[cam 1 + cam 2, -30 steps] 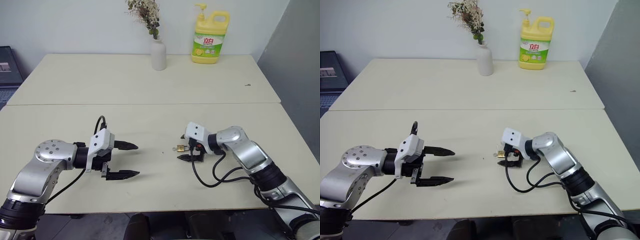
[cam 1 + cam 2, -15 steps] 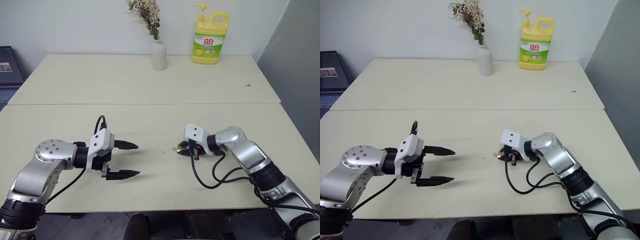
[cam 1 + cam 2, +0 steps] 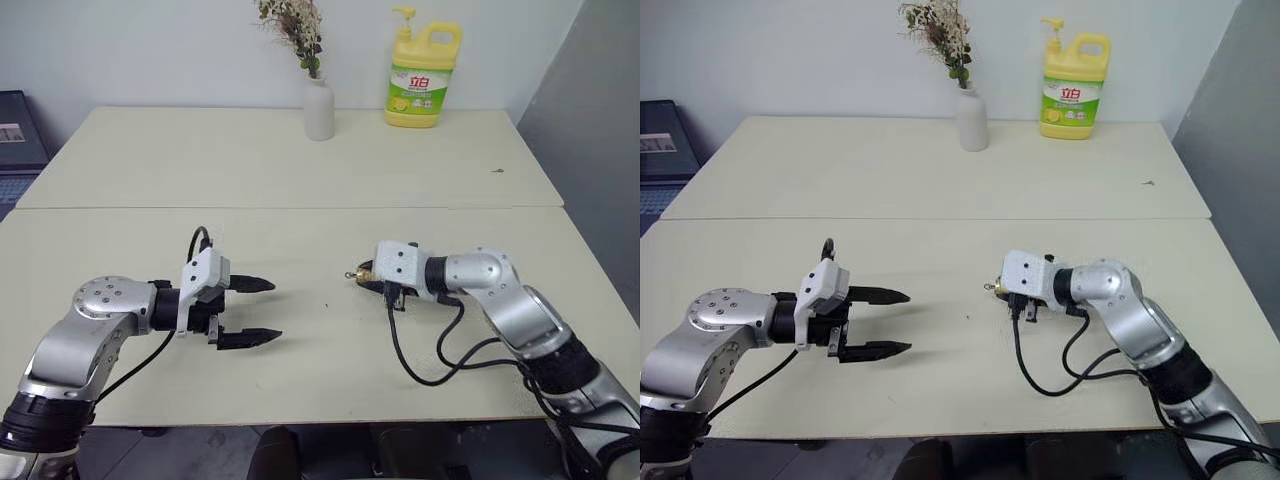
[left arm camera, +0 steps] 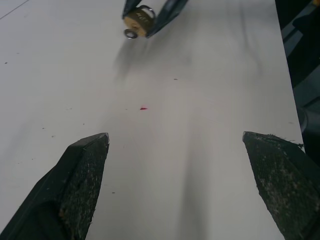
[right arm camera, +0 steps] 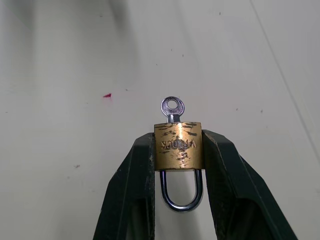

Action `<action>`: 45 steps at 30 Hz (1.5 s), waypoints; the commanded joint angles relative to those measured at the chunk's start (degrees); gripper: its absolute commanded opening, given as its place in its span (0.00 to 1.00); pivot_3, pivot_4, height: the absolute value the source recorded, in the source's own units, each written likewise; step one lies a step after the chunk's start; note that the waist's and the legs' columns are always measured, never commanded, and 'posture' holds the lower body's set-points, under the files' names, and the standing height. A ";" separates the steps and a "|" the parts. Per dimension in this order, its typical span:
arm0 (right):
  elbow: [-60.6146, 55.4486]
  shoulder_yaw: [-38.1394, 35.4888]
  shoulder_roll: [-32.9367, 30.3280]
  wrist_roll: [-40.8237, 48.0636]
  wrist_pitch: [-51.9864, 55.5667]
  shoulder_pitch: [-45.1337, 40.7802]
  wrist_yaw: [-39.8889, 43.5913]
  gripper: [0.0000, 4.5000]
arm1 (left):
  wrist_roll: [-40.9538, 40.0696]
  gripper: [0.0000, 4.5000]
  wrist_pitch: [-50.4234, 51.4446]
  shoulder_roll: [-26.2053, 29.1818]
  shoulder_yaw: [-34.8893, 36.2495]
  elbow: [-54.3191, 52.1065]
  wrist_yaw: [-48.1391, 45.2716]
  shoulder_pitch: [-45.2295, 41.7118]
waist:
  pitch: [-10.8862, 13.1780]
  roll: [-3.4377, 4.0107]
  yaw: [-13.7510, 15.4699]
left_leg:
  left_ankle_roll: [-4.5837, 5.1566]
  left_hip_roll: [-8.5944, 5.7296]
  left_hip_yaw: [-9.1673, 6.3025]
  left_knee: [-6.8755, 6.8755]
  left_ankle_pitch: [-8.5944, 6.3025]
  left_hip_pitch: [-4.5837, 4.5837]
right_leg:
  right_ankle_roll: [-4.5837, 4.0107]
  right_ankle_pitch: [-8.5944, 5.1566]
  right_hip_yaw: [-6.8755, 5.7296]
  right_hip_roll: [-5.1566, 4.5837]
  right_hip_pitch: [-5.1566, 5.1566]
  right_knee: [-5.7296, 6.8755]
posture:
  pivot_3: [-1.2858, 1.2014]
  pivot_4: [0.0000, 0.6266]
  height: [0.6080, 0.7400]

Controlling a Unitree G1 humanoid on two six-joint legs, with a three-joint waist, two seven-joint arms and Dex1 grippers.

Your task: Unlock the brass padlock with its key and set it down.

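The brass padlock (image 5: 177, 146) is small and golden, and its silvery shackle (image 5: 181, 199) points back toward the wrist. Its key (image 5: 172, 107) sits in the keyhole, with the round bow sticking out past the body. My right gripper (image 3: 372, 277) is shut on the padlock body, one finger (image 5: 134, 190) on each side, holding it a little above the table at centre right. My left gripper (image 3: 275, 310) hovers to the left, open wide and empty, pointing at the padlock (image 4: 138, 21) across a gap of bare table.
A white vase with dried flowers (image 3: 318, 108) and a yellow detergent bottle (image 3: 422, 78) stand at the far edge. A seam (image 3: 300, 208) joins the two cream tables. A black cable (image 3: 420, 365) loops under my right arm. A dark device (image 3: 20, 130) sits at far left.
My right gripper closed on the padlock where it lay on the table, rolled its wrist and lifted it off the surface. The left gripper stayed put and open.
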 commanded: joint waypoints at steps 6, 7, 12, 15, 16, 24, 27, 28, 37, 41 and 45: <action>-11.76 -2.06 -2.82 -13.37 -11.03 0.33 -9.49 0.21 | -4.54 1.00 6.78 -1.41 1.86 -0.02 2.99 -6.59 | -0.01 -0.03 0.07 | 0.00 -0.01 -0.02 0.02 0.00 0.02 | 0.01 0.00 -0.02 0.00 0.02 0.00 | 0.52 0.24 1.00; -12.06 -2.44 -2.51 -14.28 -11.84 0.11 -10.50 0.21 | -5.00 1.00 7.44 -1.64 1.75 -0.09 3.25 -7.55 | -0.01 -0.03 0.05 | 0.00 -0.01 -0.01 0.02 0.00 0.02 | 0.01 0.00 -0.01 0.00 0.01 0.00 | 0.52 0.24 1.00; -12.37 -3.38 -2.05 -18.09 -17.02 1.74 -14.60 0.21 | -8.59 1.00 12.10 -4.30 2.36 -0.88 6.65 -12.77 | -0.01 -0.04 0.16 | -0.01 -0.02 -0.01 0.03 0.00 0.00 | 0.01 0.00 0.00 0.00 0.02 0.01 | 0.52 0.24 1.00; -11.50 -3.68 -1.66 -19.39 -19.73 2.75 -16.08 0.21 | -9.75 1.00 13.65 -5.45 2.33 -1.07 7.91 -15.06 | -0.02 -0.05 0.19 | -0.01 -0.02 -0.01 0.03 0.01 0.00 | 0.01 0.00 0.00 -0.01 0.04 0.00 | 0.52 0.24 1.00; -11.23 -4.01 -1.20 -20.01 -20.98 3.03 -17.30 0.21 | -10.00 1.00 13.91 -5.65 2.15 -1.35 8.09 -15.79 | -0.02 -0.05 0.14 | -0.01 -0.02 -0.01 0.03 0.01 0.00 | 0.00 0.00 0.00 -0.01 0.04 0.01 | 0.52 0.24 1.00; -8.14 -4.99 0.46 -22.58 -28.68 3.39 -22.02 0.21 | -12.36 1.00 17.00 -6.63 2.42 -2.67 11.07 -19.15 | -0.02 -0.05 0.09 | -0.02 -0.03 -0.02 0.04 0.01 0.02 | 0.00 0.00 0.01 -0.01 0.05 0.04 | 0.52 0.24 1.00; -7.69 -5.13 1.01 -22.85 -29.80 3.47 -21.94 0.21 | -12.20 1.00 17.93 -6.75 1.88 -3.23 12.52 -19.51 | -0.02 -0.06 0.12 | -0.02 -0.02 -0.02 0.04 0.01 0.02 | 0.00 0.00 0.01 -0.01 0.05 0.04 | 0.52 0.24 1.00; -7.55 -5.18 1.26 -22.82 -30.06 3.43 -21.81 0.21 | -12.37 1.00 18.25 -6.92 1.70 -3.46 12.85 -19.72 | -0.02 -0.06 0.13 | -0.02 -0.02 -0.02 0.04 0.01 0.02 | -0.01 0.01 0.01 -0.01 0.05 0.04 | 0.52 0.24 1.00; -7.39 -5.08 3.20 -22.21 -31.25 2.34 -20.58 0.21 | -14.09 1.00 20.05 -8.36 1.57 -2.07 12.95 -22.12 | -0.02 -0.06 0.14 | -0.03 -0.03 -0.03 0.05 0.02 0.02 | -0.18 0.10 0.00 -0.01 0.06 0.04 | 0.52 0.24 1.00; -7.20 -5.14 3.58 -22.26 -31.67 2.10 -20.05 0.21 | -14.15 1.00 20.33 -8.22 1.22 -0.28 11.17 -23.37 | -0.02 -0.06 0.13 | -0.03 -0.03 -0.03 0.05 0.02 0.02 | -0.18 0.11 -0.01 -0.01 0.06 0.04 | 0.52 0.24 1.00; -6.97 -5.16 3.74 -22.06 -31.92 1.79 -19.76 0.21 | -13.91 1.00 20.53 -8.06 0.46 2.09 8.70 -25.02 | -0.02 -0.06 0.16 | -0.03 -0.03 -0.04 0.05 0.02 0.02 | -0.23 0.14 -0.01 -0.01 0.07 0.05 | 0.52 0.24 1.00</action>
